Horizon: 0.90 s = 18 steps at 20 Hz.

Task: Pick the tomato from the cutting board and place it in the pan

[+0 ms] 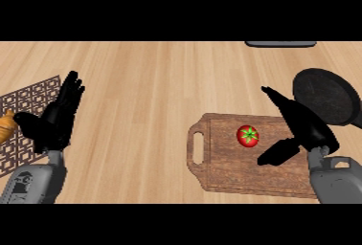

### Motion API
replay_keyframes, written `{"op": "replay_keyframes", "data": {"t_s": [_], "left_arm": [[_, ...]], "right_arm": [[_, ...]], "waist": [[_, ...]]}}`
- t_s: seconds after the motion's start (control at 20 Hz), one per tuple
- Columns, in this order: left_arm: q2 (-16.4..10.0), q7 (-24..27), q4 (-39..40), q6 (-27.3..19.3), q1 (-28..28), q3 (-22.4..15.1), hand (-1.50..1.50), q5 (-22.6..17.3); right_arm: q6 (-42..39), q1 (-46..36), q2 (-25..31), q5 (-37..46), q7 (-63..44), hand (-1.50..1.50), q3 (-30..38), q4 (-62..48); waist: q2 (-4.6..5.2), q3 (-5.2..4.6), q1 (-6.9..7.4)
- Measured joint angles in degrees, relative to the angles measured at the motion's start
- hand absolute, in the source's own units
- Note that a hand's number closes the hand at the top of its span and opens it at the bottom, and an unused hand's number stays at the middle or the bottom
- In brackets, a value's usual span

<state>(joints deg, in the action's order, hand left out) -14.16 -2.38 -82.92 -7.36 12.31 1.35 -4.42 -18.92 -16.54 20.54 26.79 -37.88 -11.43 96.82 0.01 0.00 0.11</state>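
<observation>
The tomato (247, 136) lies on the cutting board (226, 168) toward the table's (155, 86) right edge; the pan (326, 95) sits just behind the board.

Single head view, looking steeply down at the counter (163, 95)

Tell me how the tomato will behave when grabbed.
The tomato looks round, so a nudge would probably roll it across the flat cutting board. Its smooth skin may be slippery. Small beside the right hand, it is likely light.

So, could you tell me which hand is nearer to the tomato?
The right hand: it is open just right of the tomato, above the cutting board. The left hand rests open far to its left.
</observation>
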Motion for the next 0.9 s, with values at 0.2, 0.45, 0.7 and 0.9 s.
{"op": "replay_keyframes", "data": {"t_s": [0.2,0.45,0.7,0.9], "left_arm": [[0.17,-1.92,-1.14,0.11,0.49,0.49,0.00,0.67],[0.13,-1.50,-0.80,1.38,0.48,1.37,0.00,0.52],[0.84,-2.61,-2.36,1.36,0.29,1.68,0.00,1.19],[0.61,-2.28,-1.42,2.90,0.47,3.06,0.00,0.90]], "right_arm": [[-1.31,-1.67,-2.47,3.28,-1.56,-1.50,-1.64,-2.13],[-4.24,-3.13,-3.02,6.79,-3.54,-1.50,-3.08,-5.44],[-5.49,-3.05,-4.22,10.28,-3.05,-1.50,-3.59,-8.86],[-6.11,-3.22,-6.05,12.13,-2.14,-1.50,-2.98,-11.26]], "waist": [[-0.02,-0.01,0.04],[-0.01,-0.02,0.08],[-0.02,-0.01,0.06],[-0.02,-0.01,0.01]]}}
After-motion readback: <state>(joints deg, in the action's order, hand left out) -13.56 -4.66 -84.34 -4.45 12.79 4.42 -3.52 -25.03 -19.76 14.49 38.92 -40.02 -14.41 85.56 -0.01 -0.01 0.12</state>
